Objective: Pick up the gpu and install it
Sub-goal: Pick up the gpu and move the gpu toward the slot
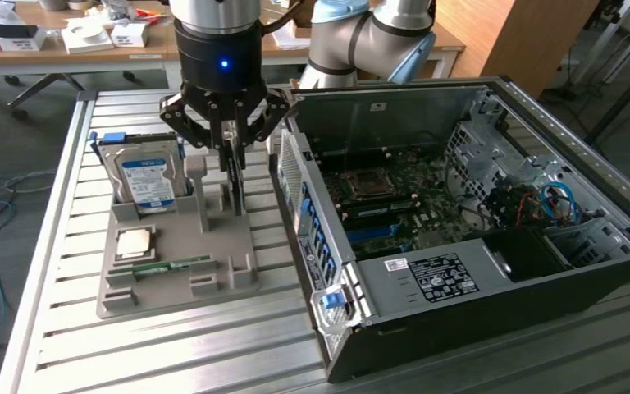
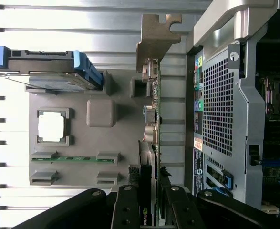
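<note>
The gpu (image 1: pixel 235 185) is a thin card seen edge-on, standing upright over the grey parts tray (image 1: pixel 222 263). My gripper (image 1: pixel 230 152) comes down on it from above, shut on the card's top edge. In the wrist view the fingers (image 2: pixel 125 207) sit on either side of the gpu (image 2: pixel 151 119), and its silver bracket (image 2: pixel 155 40) points away from me. The card's lower edge is at the tray's slot; I cannot tell whether it has left it.
The tray also holds a hard drive (image 1: pixel 145 180) with a blue-white label, a square processor (image 1: pixel 134 242) and a green memory stick (image 1: pixel 167 265). The open computer case (image 1: pixel 458 271) with its motherboard (image 1: pixel 403 197) lies close on the exterior view's right, on the slatted metal table (image 1: pixel 129 345).
</note>
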Action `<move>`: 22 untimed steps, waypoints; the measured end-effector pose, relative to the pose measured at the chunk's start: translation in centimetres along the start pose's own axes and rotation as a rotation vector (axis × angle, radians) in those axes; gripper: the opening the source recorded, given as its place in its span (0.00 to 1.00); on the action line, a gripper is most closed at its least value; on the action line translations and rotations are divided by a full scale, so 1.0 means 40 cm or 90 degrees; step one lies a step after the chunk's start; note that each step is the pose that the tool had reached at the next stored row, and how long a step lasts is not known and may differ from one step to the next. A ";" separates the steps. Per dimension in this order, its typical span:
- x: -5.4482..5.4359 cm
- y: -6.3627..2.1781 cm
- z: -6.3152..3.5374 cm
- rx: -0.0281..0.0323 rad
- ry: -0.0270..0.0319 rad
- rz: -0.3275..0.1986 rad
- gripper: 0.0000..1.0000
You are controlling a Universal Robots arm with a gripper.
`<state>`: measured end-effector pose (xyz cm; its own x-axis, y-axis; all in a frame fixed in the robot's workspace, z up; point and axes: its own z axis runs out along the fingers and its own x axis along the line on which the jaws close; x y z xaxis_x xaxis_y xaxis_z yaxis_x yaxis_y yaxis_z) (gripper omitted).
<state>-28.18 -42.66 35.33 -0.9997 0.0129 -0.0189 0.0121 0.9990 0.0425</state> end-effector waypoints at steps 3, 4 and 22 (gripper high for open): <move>0.000 0.000 0.000 0.0000 0.0000 0.000 0.26; 0.000 0.000 0.000 0.0000 -0.0001 0.000 0.26; -0.002 0.004 -0.094 0.0000 0.0000 0.000 0.26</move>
<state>-28.18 -42.66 39.10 -0.9997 0.0130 -0.0189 0.0121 0.9990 0.0425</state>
